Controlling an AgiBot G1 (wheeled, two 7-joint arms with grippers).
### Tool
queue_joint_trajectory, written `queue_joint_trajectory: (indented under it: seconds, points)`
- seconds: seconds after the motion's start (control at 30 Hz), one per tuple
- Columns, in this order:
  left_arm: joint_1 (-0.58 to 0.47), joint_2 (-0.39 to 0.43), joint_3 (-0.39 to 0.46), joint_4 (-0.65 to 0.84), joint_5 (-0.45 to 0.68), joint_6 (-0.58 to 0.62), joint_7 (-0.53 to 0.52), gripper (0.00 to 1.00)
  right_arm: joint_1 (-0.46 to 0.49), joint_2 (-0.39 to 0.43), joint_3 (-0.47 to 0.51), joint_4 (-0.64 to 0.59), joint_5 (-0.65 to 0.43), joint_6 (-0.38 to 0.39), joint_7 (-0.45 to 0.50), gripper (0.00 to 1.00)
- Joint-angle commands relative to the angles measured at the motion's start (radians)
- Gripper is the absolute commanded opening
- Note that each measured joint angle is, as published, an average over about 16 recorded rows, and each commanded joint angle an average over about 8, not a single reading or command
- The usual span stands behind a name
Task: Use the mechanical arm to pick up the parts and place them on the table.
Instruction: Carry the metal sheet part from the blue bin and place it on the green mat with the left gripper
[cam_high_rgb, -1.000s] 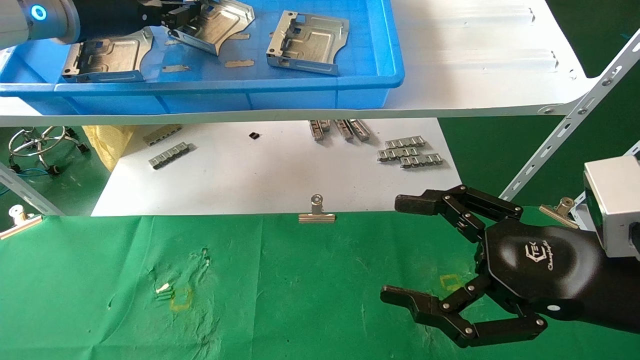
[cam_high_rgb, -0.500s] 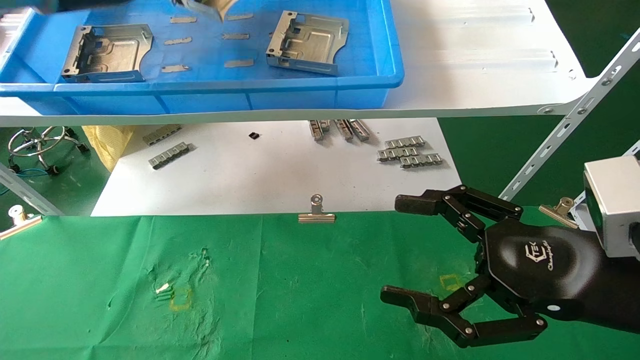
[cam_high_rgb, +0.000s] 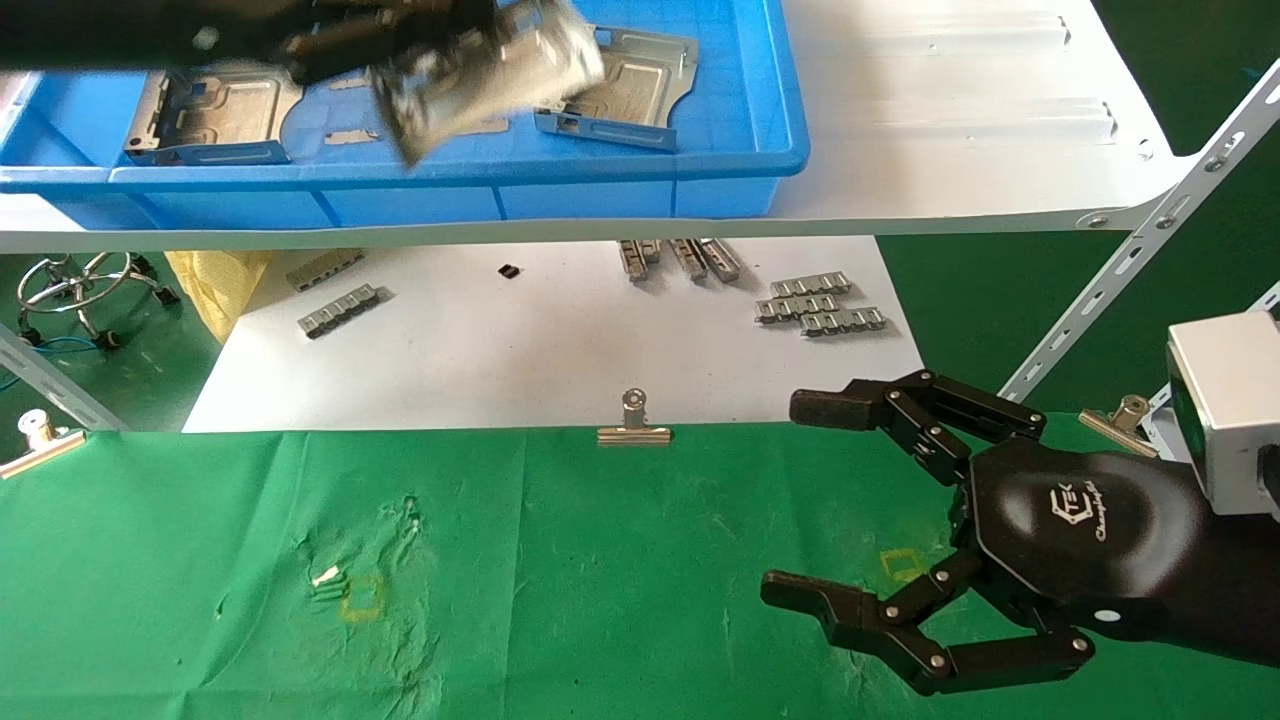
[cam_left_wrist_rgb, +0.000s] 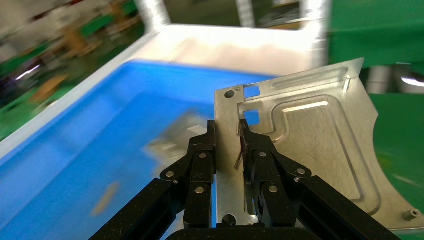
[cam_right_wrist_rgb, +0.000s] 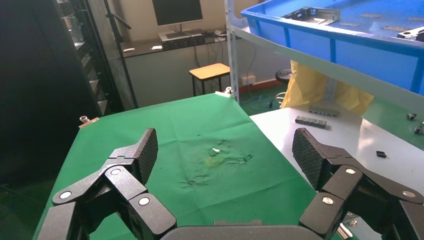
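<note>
My left gripper (cam_high_rgb: 400, 50) is shut on a silver bracket (cam_high_rgb: 500, 75) and holds it in the air above the blue tray (cam_high_rgb: 400, 175), near its front wall. In the left wrist view the jaws (cam_left_wrist_rgb: 227, 132) pinch one upturned flange of the bracket (cam_left_wrist_rgb: 310, 145), which stands on edge. Two more brackets lie in the tray, one at the left (cam_high_rgb: 215, 115) and one at the right (cam_high_rgb: 640, 95). My right gripper (cam_high_rgb: 800, 500) is open and empty over the right of the green table (cam_high_rgb: 600, 580); it also shows in the right wrist view (cam_right_wrist_rgb: 225, 150).
The tray stands on a white shelf board (cam_high_rgb: 950, 120) above the table. Behind the table a white sheet (cam_high_rgb: 550, 370) carries grey ridged strips (cam_high_rgb: 820, 305). A binder clip (cam_high_rgb: 633, 425) sits on the table's far edge. A slanted shelf strut (cam_high_rgb: 1130, 270) runs at the right.
My left gripper lifted the bracket out of the tray towards the top of the view, then brought it forward and to the right over the tray's front. The right arm has not moved.
</note>
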Motion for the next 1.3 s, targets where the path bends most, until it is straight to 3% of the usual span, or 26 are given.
queue_joint_trajectory:
  seconds: [0.03, 0.27, 0.43, 0.53, 0.67, 0.9, 1.23, 1.3]
  points:
    - [0.002, -0.018, -0.006, -0.006, -0.008, 0.084, 0.031, 0.00, 0.000, 0.000, 0.000, 0.000, 0.000, 0.000, 0.000, 1.00]
    - [0.165, -0.148, 0.047, -0.286, -0.186, 0.108, 0.085, 0.00, 0.000, 0.000, 0.000, 0.000, 0.000, 0.000, 0.000, 1.00]
    - [0.312, -0.295, 0.132, -0.534, -0.368, 0.099, 0.101, 0.00, 0.000, 0.000, 0.000, 0.000, 0.000, 0.000, 0.000, 1.00]
    - [0.366, -0.352, 0.192, -0.590, -0.398, 0.091, 0.140, 0.00, 0.000, 0.000, 0.000, 0.000, 0.000, 0.000, 0.000, 1.00]
    - [0.414, -0.377, 0.270, -0.573, -0.352, 0.079, 0.242, 0.00, 0.000, 0.000, 0.000, 0.000, 0.000, 0.000, 0.000, 1.00]
    - [0.482, -0.352, 0.361, -0.470, -0.276, 0.076, 0.447, 0.00, 0.000, 0.000, 0.000, 0.000, 0.000, 0.000, 0.000, 1.00]
    - [0.554, -0.309, 0.408, -0.318, -0.249, 0.011, 0.757, 0.01, 0.000, 0.000, 0.000, 0.000, 0.000, 0.000, 0.000, 1.00]
    - [0.566, -0.299, 0.403, -0.278, -0.252, -0.006, 0.801, 0.05, 0.000, 0.000, 0.000, 0.000, 0.000, 0.000, 0.000, 1.00]
